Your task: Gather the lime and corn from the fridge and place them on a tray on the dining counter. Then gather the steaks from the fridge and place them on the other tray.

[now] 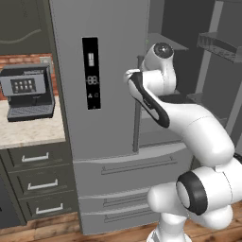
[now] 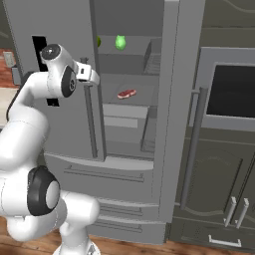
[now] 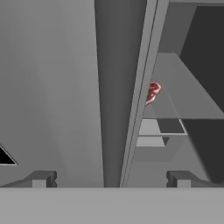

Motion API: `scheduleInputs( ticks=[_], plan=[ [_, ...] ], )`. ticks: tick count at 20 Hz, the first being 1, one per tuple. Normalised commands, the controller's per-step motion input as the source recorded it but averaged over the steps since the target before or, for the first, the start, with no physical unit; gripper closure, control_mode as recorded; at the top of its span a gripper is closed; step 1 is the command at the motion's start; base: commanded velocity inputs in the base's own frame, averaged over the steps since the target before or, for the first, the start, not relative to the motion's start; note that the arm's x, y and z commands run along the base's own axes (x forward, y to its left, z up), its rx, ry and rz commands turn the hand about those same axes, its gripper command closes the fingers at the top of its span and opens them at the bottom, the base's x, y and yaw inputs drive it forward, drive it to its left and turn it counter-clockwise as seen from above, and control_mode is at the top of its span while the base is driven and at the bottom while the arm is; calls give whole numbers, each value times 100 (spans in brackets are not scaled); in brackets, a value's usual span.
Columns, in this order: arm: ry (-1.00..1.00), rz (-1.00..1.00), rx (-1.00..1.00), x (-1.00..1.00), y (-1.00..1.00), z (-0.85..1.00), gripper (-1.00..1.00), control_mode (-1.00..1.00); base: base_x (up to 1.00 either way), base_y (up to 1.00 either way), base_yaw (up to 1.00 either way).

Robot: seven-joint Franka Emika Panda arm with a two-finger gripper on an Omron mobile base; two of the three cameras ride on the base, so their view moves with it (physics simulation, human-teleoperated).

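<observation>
Bright green, the lime (image 2: pixel 120 42) sits on the upper shelf inside the fridge (image 2: pixel 64 99), whose right-hand door (image 2: pixel 177 114) stands swung open while the left one is closed. Just left of the lime, a second green thing (image 2: pixel 98 42) peeks past the closed door's edge, too hidden to name. One shelf down lies a steak (image 2: pixel 126 93), reddish-pink with pale marbling, flat on the grey shelf and well apart from the lime above it. In the hand view that same steak (image 3: pixel 151 92) shows as a red sliver just beyond the edge of the closed door.

The gripper (image 3: pixel 111 179) faces that door edge, its jaws spread wide with nothing between them; the two fingertips (image 3: pixel 41 179) stand far apart, one before the closed door's face and the other before the open fridge interior. From the right base view the hand (image 2: pixel 85 73) hovers beside the top of the closed door's long vertical handle (image 2: pixel 90 119), not touching the steak or lime.

On the fridge's closed door is a black display panel (image 1: pixel 91 73), and below it the bottom drawers (image 1: pixel 123 189). Left of the fridge, a coffee machine (image 1: pixel 27 92) rests on a beige speckled tabletop (image 1: pixel 28 132) above dark drawers (image 1: pixel 40 182).
</observation>
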Motion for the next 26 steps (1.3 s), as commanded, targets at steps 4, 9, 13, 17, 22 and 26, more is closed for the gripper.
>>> scheduleInputs(
  ticks=[4, 9, 13, 17, 22, 26],
  plan=[
    [-3, 0, 2, 37, 0, 0, -100, -100, 0, 0, 0],
    [-3, 0, 7, 31, 0, 0, -100, -100, 0, 0, 0],
    [-1, 0, 7, 36, 0, -1, -100, -100, 0, 0, 0],
    [0, 0, 6, 41, 1, -6, -100, -100, 0, 0, 0],
    [0, 0, 2, 29, 8, -10, 100, -100, 0, 0, 0],
    [5, 0, 0, -9, 9, -8, 100, -100, 0, 0, 0]
  ],
)
